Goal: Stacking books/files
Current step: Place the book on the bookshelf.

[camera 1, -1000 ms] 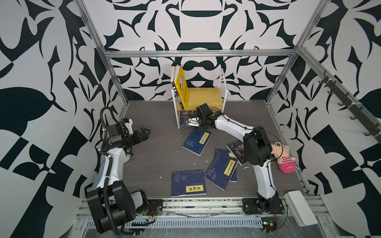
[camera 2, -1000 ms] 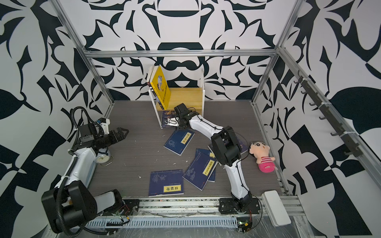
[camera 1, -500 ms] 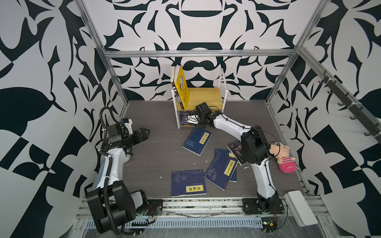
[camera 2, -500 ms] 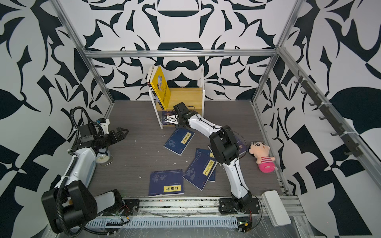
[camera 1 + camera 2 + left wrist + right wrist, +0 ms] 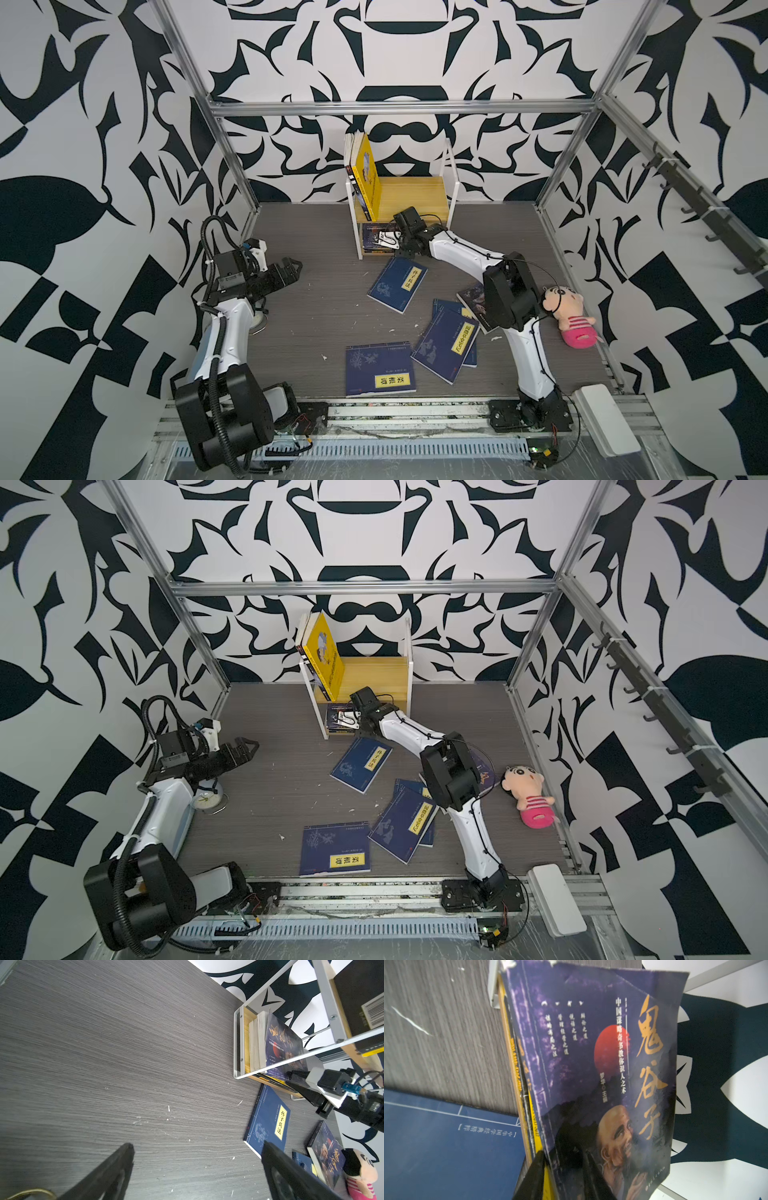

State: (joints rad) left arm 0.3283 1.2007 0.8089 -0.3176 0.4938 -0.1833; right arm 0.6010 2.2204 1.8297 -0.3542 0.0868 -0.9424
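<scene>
My right gripper [image 5: 384, 240] [image 5: 562, 1155] reaches into the lower shelf of the white-framed wooden rack [image 5: 411, 195]. Its fingers are shut on the edge of a purple-blue book with an old man's face [image 5: 591, 1053] [image 5: 284, 1047], which tilts up off the pile there. A yellow book [image 5: 368, 178] stands on the upper shelf. Several navy books lie on the table [image 5: 397, 283] [image 5: 381, 368] [image 5: 449, 345]. Another purple-blue book [image 5: 473, 299] lies partly under the right arm. My left gripper [image 5: 291, 268] [image 5: 198, 1145] hangs open over bare table at the left.
A plush doll [image 5: 569, 320] lies at the right edge. A white flat box [image 5: 602, 415] rests on the front rail. A small round clock [image 5: 205, 802] stands under the left arm. Paper scraps dot the dark wooden table [image 5: 316, 316].
The right gripper's jaws have narrowed onto the purple-blue book in the lower shelf. The left arm has not moved.
</scene>
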